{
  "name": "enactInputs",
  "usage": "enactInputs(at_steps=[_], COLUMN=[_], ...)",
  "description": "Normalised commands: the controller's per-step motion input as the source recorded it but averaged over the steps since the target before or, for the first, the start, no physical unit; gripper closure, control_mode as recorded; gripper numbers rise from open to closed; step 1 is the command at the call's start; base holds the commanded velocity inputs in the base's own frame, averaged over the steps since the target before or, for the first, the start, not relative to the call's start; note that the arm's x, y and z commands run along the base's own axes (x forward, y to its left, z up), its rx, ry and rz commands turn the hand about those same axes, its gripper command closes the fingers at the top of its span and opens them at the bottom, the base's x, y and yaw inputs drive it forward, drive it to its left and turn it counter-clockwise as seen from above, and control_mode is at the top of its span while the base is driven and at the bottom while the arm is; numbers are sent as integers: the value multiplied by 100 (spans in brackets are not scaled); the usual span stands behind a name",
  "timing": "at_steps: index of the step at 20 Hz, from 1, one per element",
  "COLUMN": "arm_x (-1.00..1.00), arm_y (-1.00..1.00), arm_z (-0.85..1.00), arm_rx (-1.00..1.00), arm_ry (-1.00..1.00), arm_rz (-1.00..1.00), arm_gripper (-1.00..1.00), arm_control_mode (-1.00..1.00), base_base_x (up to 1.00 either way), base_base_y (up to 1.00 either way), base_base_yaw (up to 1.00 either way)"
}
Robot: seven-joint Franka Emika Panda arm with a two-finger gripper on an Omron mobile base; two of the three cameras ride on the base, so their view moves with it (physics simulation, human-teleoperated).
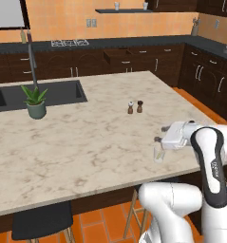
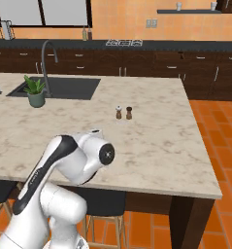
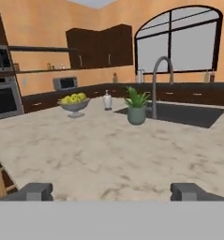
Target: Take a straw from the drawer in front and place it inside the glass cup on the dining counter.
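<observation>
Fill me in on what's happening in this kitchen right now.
The robot arm holds its open, empty pincer low over the marble dining counter, beside the glass cup near the counter's edge. No straw can be made out in the cup. Salt and pepper shakers and a potted plant stand farther in.

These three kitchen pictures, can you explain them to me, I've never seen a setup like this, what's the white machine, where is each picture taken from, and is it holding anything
All three show one moment in a computer-drawn kitchen. The white machine is a robot arm on a driving base. Two cameras sit behind it, one left and one right, looking over the marble dining counter. The third camera sits on the arm's hand, looking along the counter.

The gripper is its two-finger hand; the fingers stand wide apart with nothing between them.

On the counter are a potted plant beside the sink, two small shakers, and a bowl of yellow fruit. The glass cup stands close under the hand in the left picture. I can't make out a straw.
</observation>
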Motion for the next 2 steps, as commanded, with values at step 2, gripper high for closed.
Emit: enactInputs(at_steps=[2], arm_x=[22], arm_y=[15], arm_z=[-3], arm_rx=[0], arm_ry=[16], arm_rz=[0], arm_gripper=[-100], arm_control_mode=[-100], base_base_x=[0], base_base_y=[0], base_base_yaw=[0])
